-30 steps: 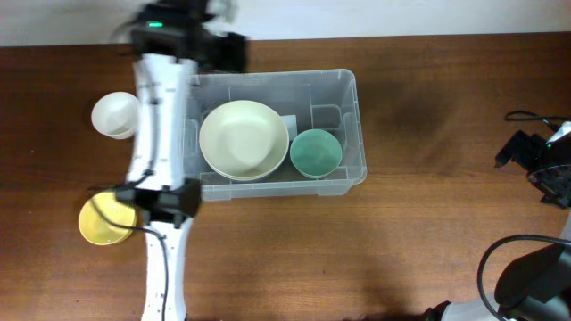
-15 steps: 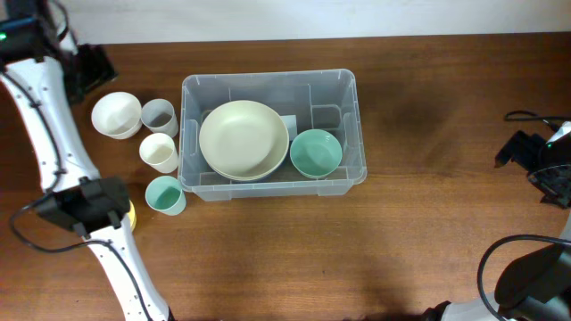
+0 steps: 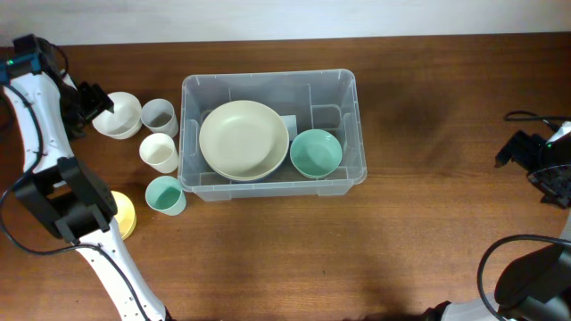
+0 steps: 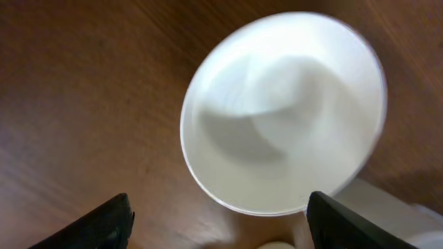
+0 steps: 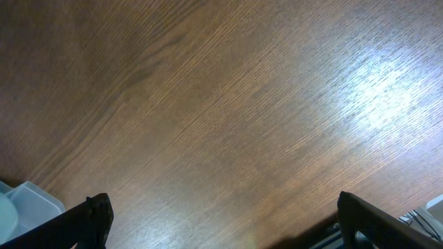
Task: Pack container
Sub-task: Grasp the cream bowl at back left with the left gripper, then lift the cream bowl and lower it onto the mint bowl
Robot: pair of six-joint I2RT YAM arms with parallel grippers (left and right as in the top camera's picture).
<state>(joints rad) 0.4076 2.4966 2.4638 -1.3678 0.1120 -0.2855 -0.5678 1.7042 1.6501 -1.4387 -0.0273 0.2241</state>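
The container [image 3: 350, 107] sits on the table [image 3: 428, 232] toward the far edge, a little left of the middle. Inside it a large cream bowl [image 3: 244, 140] fills the left part and a smaller teal bowl [image 3: 316, 152] rests just beside it on the right.

Off the container's left wall stand three cups with their mouths up: a grey cup [image 3: 159, 116] nearest the far edge, a cream cup [image 3: 159, 152] next to it, and a teal cup [image 3: 165, 194] nearest the front. A white bowl [image 3: 118, 114] lies further out toward the far left corner, close to the grey cup. A yellow dish [image 3: 128, 217] peeks out from under the left arm, near the left edge.

The left gripper [image 4: 220, 223] hangs right over the white bowl with its jaws spread wide and holding nothing, though whether a finger brushes the rim I can't tell. The right gripper [image 5: 228, 223] is off by the right edge, well apart from everything else, jaws wide open and empty over bare wood.
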